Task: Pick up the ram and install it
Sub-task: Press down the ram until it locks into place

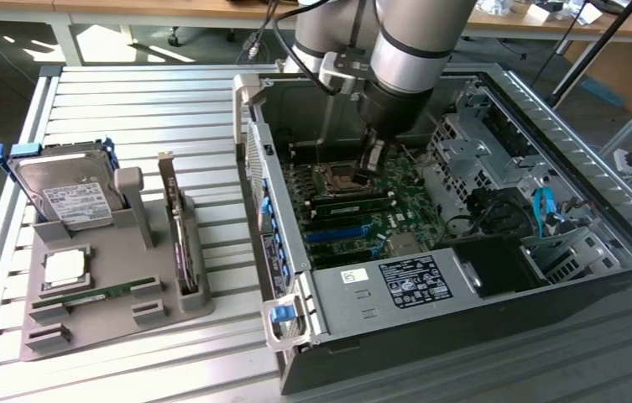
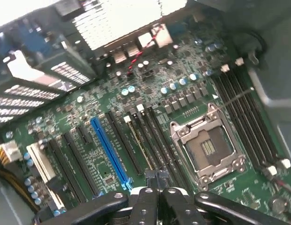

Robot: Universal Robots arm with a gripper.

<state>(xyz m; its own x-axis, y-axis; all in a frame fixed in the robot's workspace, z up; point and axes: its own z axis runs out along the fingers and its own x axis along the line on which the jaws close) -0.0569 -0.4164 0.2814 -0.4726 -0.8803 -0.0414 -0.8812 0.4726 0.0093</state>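
Note:
A ram (image 1: 90, 295), a thin green stick, lies flat near the front of the grey holder (image 1: 181, 312) at the exterior view's left. A similar green stick (image 1: 352, 201) stands seated in a slot of the motherboard (image 1: 405, 220) inside the open computer case (image 1: 251, 159). My gripper (image 1: 369, 168) hangs in the case, low over the board beside the empty processor socket (image 1: 342, 175). In the wrist view the gripper (image 2: 157, 180) is shut, its black fingers (image 2: 146, 199) pressed together just over the long memory slots (image 2: 150, 140) beside the socket (image 2: 209, 147). I see nothing held between them.
The holder also carries a hard drive (image 1: 70, 193), a square silver processor chip (image 1: 66, 266) and an upright dark expansion card (image 1: 181, 243). Inside the case are drive cages (image 1: 483, 151), a power supply (image 1: 411, 281) and a blue slot (image 2: 110, 152). The case walls close in around the arm.

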